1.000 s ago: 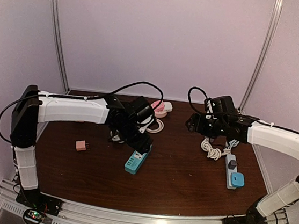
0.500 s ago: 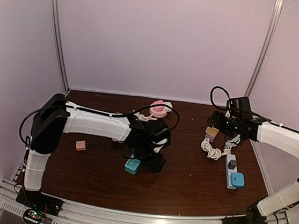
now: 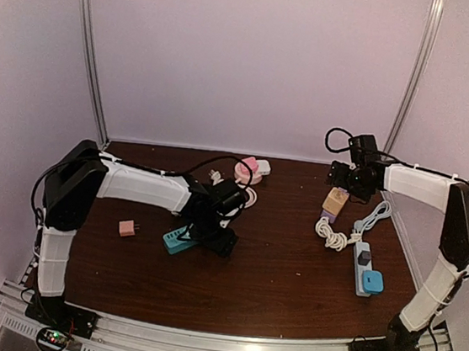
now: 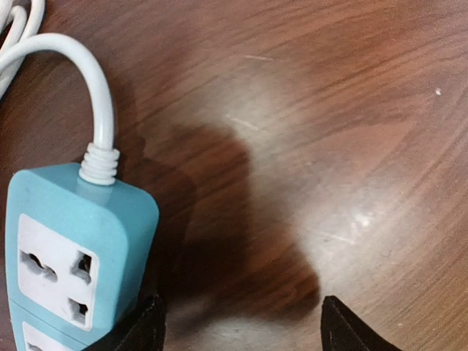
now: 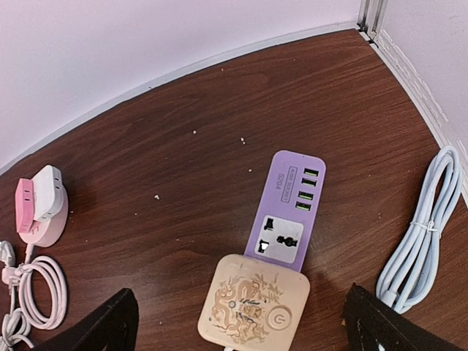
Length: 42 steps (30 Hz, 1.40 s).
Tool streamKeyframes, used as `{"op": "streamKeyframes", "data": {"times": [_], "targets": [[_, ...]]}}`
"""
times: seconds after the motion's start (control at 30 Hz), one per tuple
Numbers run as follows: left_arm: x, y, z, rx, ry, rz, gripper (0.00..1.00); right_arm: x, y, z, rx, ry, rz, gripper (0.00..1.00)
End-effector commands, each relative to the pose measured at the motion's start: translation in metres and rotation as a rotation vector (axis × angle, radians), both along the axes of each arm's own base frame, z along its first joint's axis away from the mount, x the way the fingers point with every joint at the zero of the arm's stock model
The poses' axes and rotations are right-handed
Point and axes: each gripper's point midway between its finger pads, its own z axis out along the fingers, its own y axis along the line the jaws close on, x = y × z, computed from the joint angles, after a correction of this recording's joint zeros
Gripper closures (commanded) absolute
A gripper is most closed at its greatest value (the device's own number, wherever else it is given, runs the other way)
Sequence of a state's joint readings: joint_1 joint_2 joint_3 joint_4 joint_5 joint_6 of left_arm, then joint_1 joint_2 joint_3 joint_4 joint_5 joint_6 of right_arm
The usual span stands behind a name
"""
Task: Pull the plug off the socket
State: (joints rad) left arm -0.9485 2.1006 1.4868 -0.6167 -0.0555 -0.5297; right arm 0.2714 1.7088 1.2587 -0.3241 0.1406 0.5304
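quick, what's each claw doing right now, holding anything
Left claw: open, holding nothing; the teal power strip sits beside one finger.
Right claw: open, holding nothing; the beige plug lies below, between its fingers.

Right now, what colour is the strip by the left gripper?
Teal strip, white socket face; left wrist view.

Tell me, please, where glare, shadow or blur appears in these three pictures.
Left wrist view: a pale glare patch on the table and a dark shadow beside the teal power strip. Right wrist view: even light, the purple socket strip sharp. Top external view: dim, soft, pinkish tint.
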Motion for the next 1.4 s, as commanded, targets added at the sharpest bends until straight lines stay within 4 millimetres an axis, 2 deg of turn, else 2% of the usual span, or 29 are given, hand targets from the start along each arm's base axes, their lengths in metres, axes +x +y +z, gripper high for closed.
{"op": "streamKeyframes", "data": {"times": [0.0, 0.37, 0.67, 0.9, 1.13, 1.37], "targets": [[0.017, 0.033, -0.001, 0.026, -0.021, 0.079, 0.25, 0.000, -0.014, -0.020, -0.085, 0.082, -0.047, 0.01], [0.038, 0.072, 0.007, 0.024, -0.044, 0.163, 0.25, 0.002, -0.002, -0.049, -0.062, 0.150, -0.021, 0.14], [0.043, 0.077, 0.017, 0.011, -0.065, 0.174, 0.25, -0.001, 0.025, -0.063, -0.051, 0.188, 0.061, 0.32], [0.044, 0.075, 0.031, -0.017, -0.081, 0.173, 0.25, -0.009, 0.060, -0.059, -0.052, 0.183, 0.180, 0.50], [0.045, 0.072, 0.047, -0.050, -0.096, 0.181, 0.25, -0.028, 0.106, -0.048, -0.033, 0.159, 0.329, 0.52], [0.043, 0.069, 0.057, -0.093, -0.090, 0.195, 0.25, -0.068, 0.163, -0.039, -0.026, 0.124, 0.542, 0.51]]}}
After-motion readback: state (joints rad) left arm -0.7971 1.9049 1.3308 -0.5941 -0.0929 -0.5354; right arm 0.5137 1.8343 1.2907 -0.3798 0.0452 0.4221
